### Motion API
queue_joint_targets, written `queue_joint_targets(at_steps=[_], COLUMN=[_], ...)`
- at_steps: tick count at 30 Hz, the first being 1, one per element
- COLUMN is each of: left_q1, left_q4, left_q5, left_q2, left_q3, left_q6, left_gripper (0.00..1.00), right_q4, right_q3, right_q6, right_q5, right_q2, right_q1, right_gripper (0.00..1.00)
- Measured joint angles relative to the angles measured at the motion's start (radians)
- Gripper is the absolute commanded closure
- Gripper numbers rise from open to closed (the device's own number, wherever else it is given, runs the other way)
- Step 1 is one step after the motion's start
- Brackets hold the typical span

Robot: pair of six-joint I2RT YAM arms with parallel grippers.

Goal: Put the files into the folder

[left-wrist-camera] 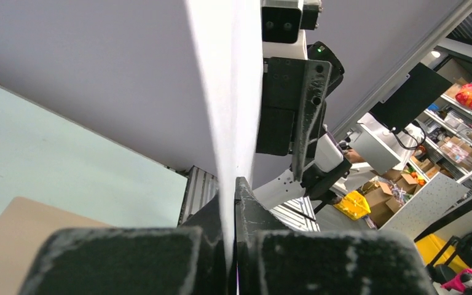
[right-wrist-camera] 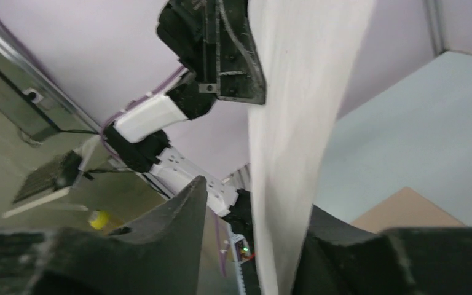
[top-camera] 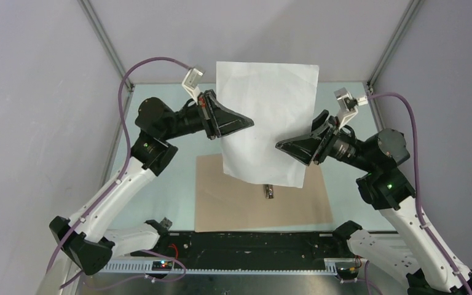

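My left pincer (top-camera: 247, 123) is clamped tight on the left edge of the files (top-camera: 269, 104). They hang upright at mid-frame, above the folder (top-camera: 233, 206), which lies flat on the table (top-camera: 160, 184) at lower centre. My right pincer (top-camera: 281, 146) straddles the right edge with its jaws apart and a gap on one side. Held by one edge only, the paper could swing, buckle or slip, landing askew across the clip (top-camera: 270, 192). I cannot tell whether both sheets are there.
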Motion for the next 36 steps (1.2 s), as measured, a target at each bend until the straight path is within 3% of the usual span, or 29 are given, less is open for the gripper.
queue_joint_targets(at_steps=[1, 2, 3, 4, 5, 6, 8, 12, 16, 22, 26, 30, 36], left_q1=[0.001, 0.002, 0.004, 0.006, 0.01, 0.018, 0.041, 0.139, 0.216, 0.227, 0.227, 0.227, 0.227], left_q4=[0.002, 0.006, 0.007, 0.008, 0.009, 0.013, 0.012, -0.069, -0.298, -0.531, -0.641, -0.651, -0.661], left_q5=[0.0, -0.002, -0.003, -0.006, -0.008, -0.012, -0.027, -0.121, -0.332, -0.661, -0.808, -0.896, -0.973], left_q2=[-0.001, -0.001, -0.001, -0.001, -0.002, -0.002, -0.013, -0.075, -0.147, -0.2, -0.208, -0.257, -0.256], left_q3=[-0.005, -0.013, -0.023, -0.034, -0.051, -0.072, -0.129, -0.293, -0.422, -0.666, -0.828, -0.859, -0.868], left_q6=[0.0, -0.001, -0.001, -0.001, -0.003, -0.009, -0.012, -0.017, 0.018, 0.01, -0.03, -0.077, -0.124], left_gripper=[0.84, 0.73, 0.64, 0.46, 0.39, 0.26, 0.12, 0.06, 0.04, 0.06, 0.06, 0.05, 0.05], right_q4=[-0.013, -0.028, -0.044, -0.06, -0.082, -0.104, -0.154, -0.235, -0.22, -0.159, -0.158, -0.151, -0.136], right_q3=[0.0, 0.0, 0.0, 0.0, -0.001, -0.001, -0.002, -0.049, -0.191, -0.347, -0.381, -0.387, -0.387], right_q6=[-0.006, -0.01, -0.018, -0.025, -0.031, -0.042, -0.068, -0.131, -0.194, -0.293, -0.341, -0.393, -0.447], right_q5=[0.008, 0.018, 0.028, 0.04, 0.059, 0.079, 0.127, 0.257, 0.353, 0.414, 0.447, 0.451, 0.339], right_q2=[0.002, 0.006, 0.012, 0.019, 0.029, 0.041, 0.062, 0.112, 0.159, 0.349, 0.383, 0.371, 0.384], right_q1=[0.001, 0.001, 0.001, 0.001, 0.002, 0.002, 0.001, 0.001, 0.012, 0.069, 0.091, 0.08, 0.039], right_gripper=[0.71, 0.76, 0.89, 0.95, 1.0, 1.0, 1.0, 1.0, 1.0, 1.0, 1.0, 1.0, 1.0])
